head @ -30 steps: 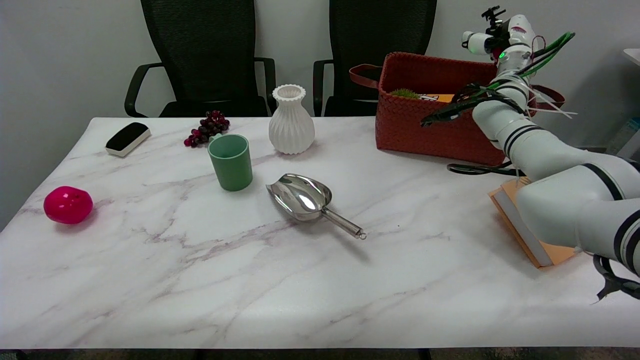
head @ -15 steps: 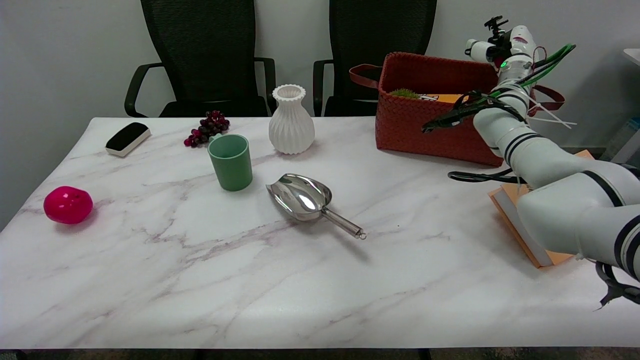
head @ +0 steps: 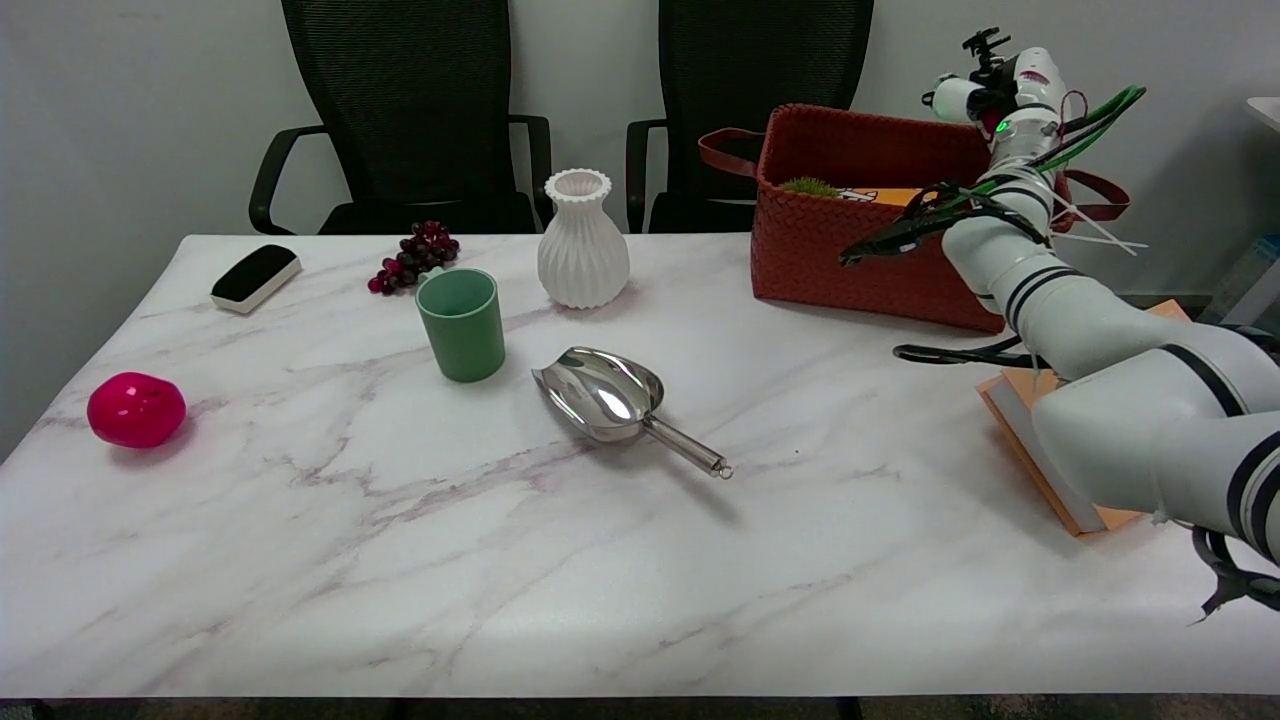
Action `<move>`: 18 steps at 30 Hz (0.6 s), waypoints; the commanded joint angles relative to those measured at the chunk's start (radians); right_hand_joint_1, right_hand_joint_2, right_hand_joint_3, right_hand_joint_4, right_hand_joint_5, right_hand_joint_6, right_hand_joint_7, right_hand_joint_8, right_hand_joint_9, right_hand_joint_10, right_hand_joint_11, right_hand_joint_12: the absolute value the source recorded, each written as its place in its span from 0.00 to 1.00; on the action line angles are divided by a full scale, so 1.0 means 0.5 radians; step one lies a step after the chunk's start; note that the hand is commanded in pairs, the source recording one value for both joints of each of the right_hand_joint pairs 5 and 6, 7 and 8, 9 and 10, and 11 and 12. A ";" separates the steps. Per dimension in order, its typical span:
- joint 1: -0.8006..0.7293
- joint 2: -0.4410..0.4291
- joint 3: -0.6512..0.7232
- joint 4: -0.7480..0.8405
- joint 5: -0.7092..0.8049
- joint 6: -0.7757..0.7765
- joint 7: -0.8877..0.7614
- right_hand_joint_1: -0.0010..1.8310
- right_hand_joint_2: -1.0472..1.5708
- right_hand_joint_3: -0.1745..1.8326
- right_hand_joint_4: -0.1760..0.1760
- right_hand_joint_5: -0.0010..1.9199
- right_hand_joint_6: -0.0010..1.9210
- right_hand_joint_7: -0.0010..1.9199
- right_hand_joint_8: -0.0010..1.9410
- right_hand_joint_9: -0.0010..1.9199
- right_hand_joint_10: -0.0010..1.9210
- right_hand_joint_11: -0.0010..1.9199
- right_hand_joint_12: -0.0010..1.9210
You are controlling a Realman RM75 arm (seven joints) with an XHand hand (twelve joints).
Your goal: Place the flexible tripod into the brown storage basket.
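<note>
The robot hand [head: 968,88] is raised at the end of the right arm [head: 1080,320], above the right end of the brown storage basket [head: 850,250]. From this angle only a white-and-black cluster shows, so it cannot be told whether its fingers are apart, together or clamped on something. A small black piece [head: 985,44] juts up from its top. Whether that is the flexible tripod cannot be told, and the tripod cannot be made out for certain anywhere else. Green and black cables [head: 930,215] run along the arm, in front of the basket's right side.

The basket stands at the table's [head: 600,560] far right, with something green and something orange showing inside. An orange book [head: 1040,455] lies near the arm, partly hidden by it. Toward the middle lie a metal scoop [head: 610,395], a green cup [head: 462,323] and a white vase [head: 583,240]. Farther left are grapes [head: 415,255], a black-topped eraser [head: 256,277] and a pink ball [head: 136,408].
</note>
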 commanded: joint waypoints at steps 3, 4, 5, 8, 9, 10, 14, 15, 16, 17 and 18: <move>-0.001 -0.018 -0.003 0.005 0.022 -0.001 0.003 0.41 0.43 0.18 0.50 1.00 1.00 1.00 0.99 1.00 1.00 1.00 1.00; 0.000 -0.018 -0.006 0.004 0.022 -0.002 0.003 0.39 0.43 0.10 0.50 1.00 1.00 1.00 0.99 1.00 1.00 1.00 1.00; 0.000 -0.018 -0.010 0.003 0.022 -0.003 0.003 0.38 0.43 0.07 0.50 1.00 1.00 1.00 0.99 1.00 1.00 1.00 1.00; 0.000 -0.021 -0.009 0.003 0.022 -0.012 0.003 0.33 0.43 0.00 0.50 1.00 1.00 1.00 0.99 1.00 1.00 1.00 1.00; 0.000 -0.021 -0.009 0.003 0.022 -0.012 0.003 0.33 0.43 0.00 0.50 1.00 1.00 1.00 0.99 1.00 1.00 1.00 1.00; 0.000 -0.021 -0.010 0.003 0.022 -0.012 0.003 0.32 0.43 0.00 0.50 1.00 1.00 1.00 0.99 1.00 1.00 1.00 1.00; -0.002 -0.024 -0.015 -0.002 0.025 -0.014 0.003 0.29 0.44 0.00 0.50 1.00 1.00 1.00 0.99 1.00 1.00 1.00 1.00; -0.004 -0.024 -0.015 -0.003 0.025 -0.017 0.003 0.28 0.45 0.00 0.50 1.00 1.00 1.00 0.99 1.00 1.00 1.00 1.00; -0.006 -0.024 -0.015 -0.002 0.025 -0.028 0.003 0.28 0.45 0.00 0.50 1.00 1.00 1.00 0.99 1.00 1.00 1.00 1.00; -0.009 -0.024 -0.013 0.001 0.025 -0.049 0.003 0.27 0.45 0.00 0.50 1.00 1.00 1.00 0.99 1.00 1.00 1.00 1.00; -0.011 -0.024 -0.010 0.003 0.025 -0.068 0.003 0.27 0.46 0.00 0.50 0.97 0.97 1.00 0.99 1.00 1.00 1.00 1.00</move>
